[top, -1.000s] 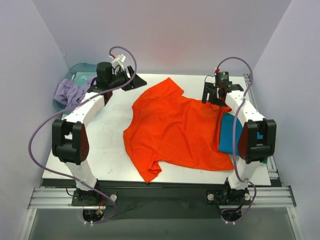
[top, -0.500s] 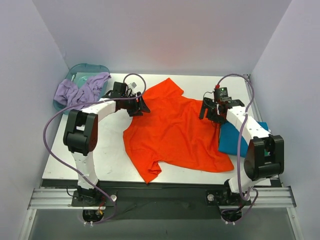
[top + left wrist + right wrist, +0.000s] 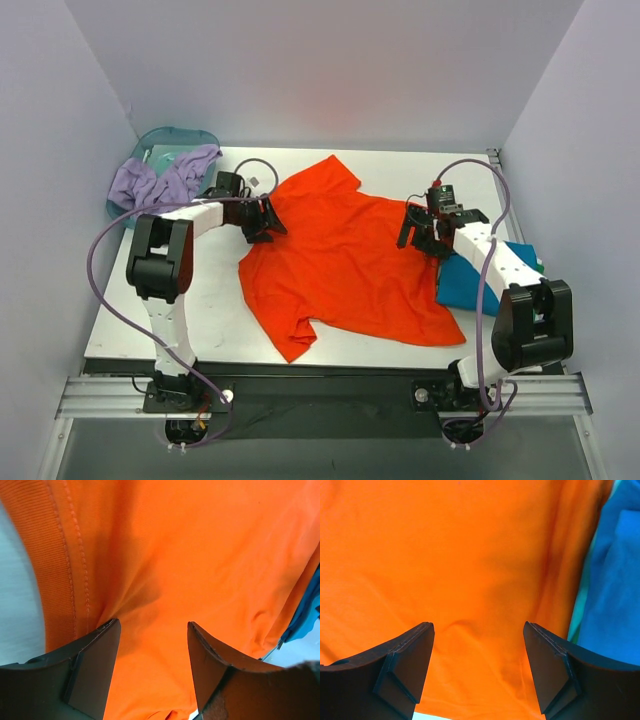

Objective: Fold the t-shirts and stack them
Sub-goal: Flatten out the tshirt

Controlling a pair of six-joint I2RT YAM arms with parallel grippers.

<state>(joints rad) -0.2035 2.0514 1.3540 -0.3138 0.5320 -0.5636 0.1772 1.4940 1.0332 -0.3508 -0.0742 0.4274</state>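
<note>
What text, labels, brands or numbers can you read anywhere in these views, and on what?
None can be read.
The orange t-shirt is plain in all three views.
The folded teal-blue t-shirt shows no print.
Nothing else in view carries legible marks.

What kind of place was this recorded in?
Probably a lab robot cell, not a home: plain walls box in a white table, with a metal mounting rail along its near edge.

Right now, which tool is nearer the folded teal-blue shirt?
Right. The right tool is beside the teal-blue shirt; the left tool is at the opposite edge of the orange shirt.
</note>
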